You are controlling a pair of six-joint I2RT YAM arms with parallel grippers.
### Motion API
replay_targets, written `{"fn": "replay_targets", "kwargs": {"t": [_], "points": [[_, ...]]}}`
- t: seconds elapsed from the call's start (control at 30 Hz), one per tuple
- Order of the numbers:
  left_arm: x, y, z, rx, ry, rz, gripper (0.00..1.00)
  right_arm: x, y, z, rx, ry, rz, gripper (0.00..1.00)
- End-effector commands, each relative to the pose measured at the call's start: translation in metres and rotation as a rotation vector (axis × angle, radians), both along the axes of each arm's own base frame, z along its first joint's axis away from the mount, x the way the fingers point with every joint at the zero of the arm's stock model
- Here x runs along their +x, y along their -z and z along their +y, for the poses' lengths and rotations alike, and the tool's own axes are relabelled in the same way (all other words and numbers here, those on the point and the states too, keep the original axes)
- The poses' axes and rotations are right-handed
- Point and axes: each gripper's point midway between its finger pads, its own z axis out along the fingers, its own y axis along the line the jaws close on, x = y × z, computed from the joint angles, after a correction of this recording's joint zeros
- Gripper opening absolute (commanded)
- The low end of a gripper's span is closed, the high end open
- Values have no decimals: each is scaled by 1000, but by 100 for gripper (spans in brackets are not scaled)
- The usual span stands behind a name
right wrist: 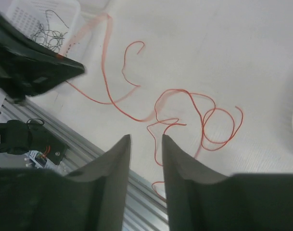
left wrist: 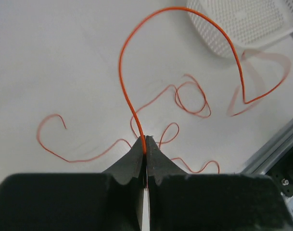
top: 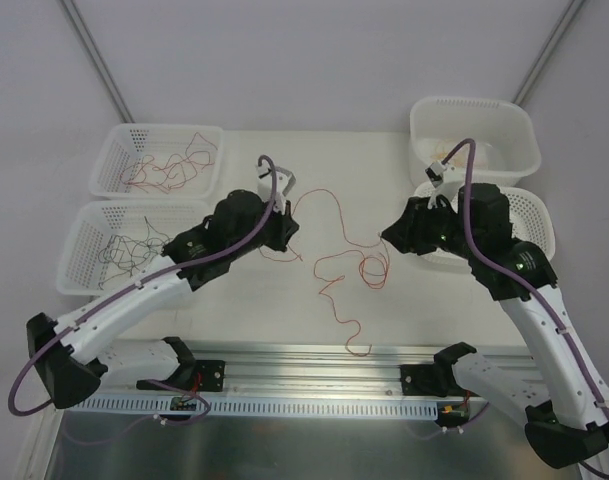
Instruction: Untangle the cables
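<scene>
My left gripper (left wrist: 145,143) is pressed shut, its jaws pinching an orange cable (left wrist: 123,72) right at the tips. From the pinch the cable rises in a tall arch over the table (left wrist: 50,53) and comes down on my right, close to the corner of a white basket (left wrist: 242,24). Under the arch, more thin strands curl flat on the surface.

My right gripper (right wrist: 146,138) has its jaws spread apart with nothing between them. It hangs above the table, and the tangle of red loops (right wrist: 204,115) lies just beyond the tips, untouched.

From above, the two grippers face each other across the middle of the table with the tangle between them, nearer my right one. I cannot tell how many separate cables make it up. One strand (top: 346,330) trails from it toward me and reaches onto the metal rail (top: 314,362) along the near edge.

On my left stand the far left basket (top: 109,160), holding red cables (top: 169,165), and the near left basket (top: 79,250), holding black cables (top: 129,250). The right baskets (top: 514,140) sit beside and behind my right arm. Bare tabletop lies between the tangle and the far edge.
</scene>
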Motion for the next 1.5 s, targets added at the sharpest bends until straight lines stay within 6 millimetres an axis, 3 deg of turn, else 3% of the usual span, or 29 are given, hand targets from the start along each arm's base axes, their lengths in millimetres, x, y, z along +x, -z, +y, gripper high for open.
{"fn": "replay_targets", "kwargs": {"t": [0.0, 0.03, 0.07, 0.13, 0.17, 0.2, 0.23, 0.27, 0.37, 0.57, 0.8, 1.07, 1.33, 1.47], "points": [[4, -86, 36, 45, -62, -168, 0, 11, 22, -1, -37, 23, 32, 44], [3, -101, 40, 45, -66, -187, 0, 11, 31, -1, -50, 22, 50, 47], [1, -134, 46, 34, -68, -233, 0, 12, 35, -1, -58, 24, 54, 50], [1, -163, 50, 22, -69, -275, 0, 12, 44, -1, -72, 24, 72, 60], [-1, -196, 54, -20, -75, -327, 0, 12, 45, -1, -75, 17, 73, 63], [-3, -225, 56, -29, -74, -351, 0, 8, 43, 3, -76, -9, 57, 72], [-3, -225, 56, -30, -73, -351, 0, 8, 43, 3, -77, -9, 57, 72], [-6, -249, 58, -64, -71, -385, 0, 7, 41, 3, -91, -31, 34, 74], [-6, -266, 54, -79, -53, -406, 1, 2, 32, 12, -83, -94, -19, 82], [-7, -268, 41, -105, -8, -384, 1, -3, 13, 47, -10, -257, -140, 98], [0, -248, 37, -63, -19, -348, 1, -10, 7, 82, 28, -399, -253, 100], [-2, -214, 25, -15, 47, -290, 1, -5, -3, 96, 54, -436, -321, 97], [-4, -205, 16, 28, 128, -303, 1, 5, -13, 108, 80, -454, -383, 97], [-7, -201, 11, 44, 176, -311, 2, 9, -8, 119, 87, -500, -379, 97]]}}
